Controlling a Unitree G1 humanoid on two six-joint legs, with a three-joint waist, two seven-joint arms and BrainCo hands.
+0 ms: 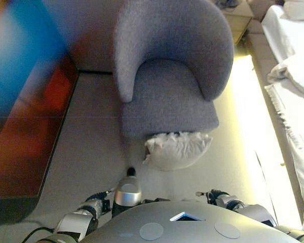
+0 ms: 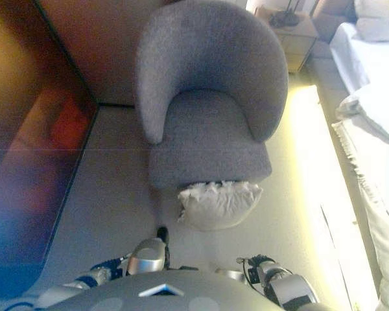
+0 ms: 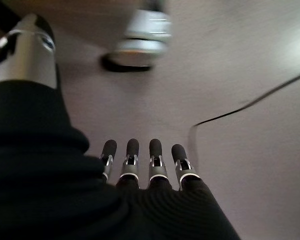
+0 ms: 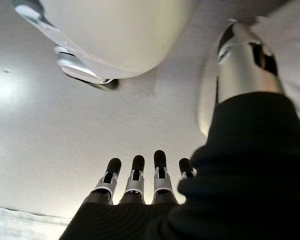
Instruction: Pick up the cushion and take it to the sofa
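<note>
One crumpled white fabric cushion (image 1: pixel 176 150) lying on pale floor (image 1: pixel 91 157), touching the front edge of a rounded grey nubbly-upholstered armchair (image 1: pixel 167 76) at 12 o'clock. At 3 o'clock, white bedding (image 1: pixel 294 91); at 9 o'clock, dark glossy panel (image 1: pixel 25 142). Left wrist view: left hand (image 3: pixel 140 170) empty, fingers straight, spread apart over floor. Right wrist view: right hand (image 4: pixel 140 182) likewise relaxed, holding nothing.

The cushion (image 1: pixel 176 149) lies on the floor (image 1: pixel 91 152), touching the armchair's (image 1: pixel 169 76) front. A bed (image 1: pixel 296 76) is on the right.
</note>
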